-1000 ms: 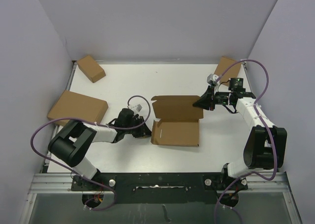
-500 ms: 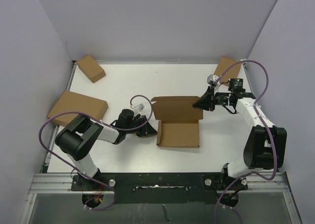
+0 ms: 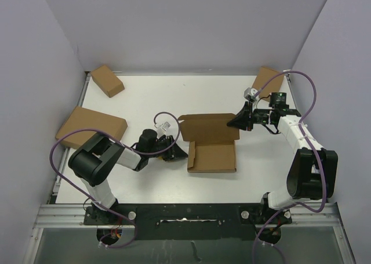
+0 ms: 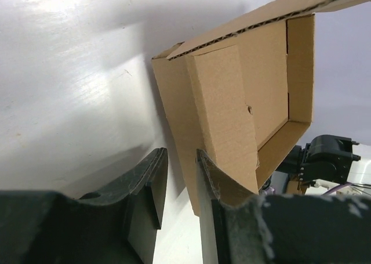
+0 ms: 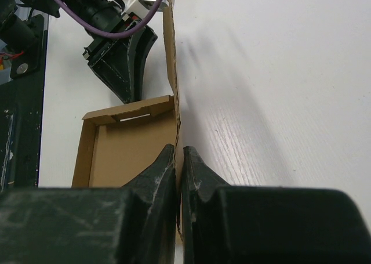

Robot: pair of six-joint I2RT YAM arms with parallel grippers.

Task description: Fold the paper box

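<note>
The paper box (image 3: 213,158) lies mid-table, its tray open upward and its lid panel (image 3: 208,127) standing behind it. My right gripper (image 3: 231,123) is shut on the lid panel's right edge; in the right wrist view (image 5: 178,149) the thin cardboard (image 5: 169,55) runs straight between its jaws. My left gripper (image 3: 181,152) is low at the tray's left end. In the left wrist view (image 4: 181,154) its jaws stand narrowly apart with table and part of the raised side flap showing between them. The right finger (image 4: 211,177) presses on the outside of the raised left side flap (image 4: 223,107).
A small closed cardboard box (image 3: 107,80) sits at the back left, a larger flat one (image 3: 91,126) at the left edge, and another (image 3: 266,81) at the back right. Grey walls enclose the table on three sides.
My left gripper has slid right along the table, pushing the box's left side flap upright and narrowing the tray. My right gripper has stayed still on the lid.
</note>
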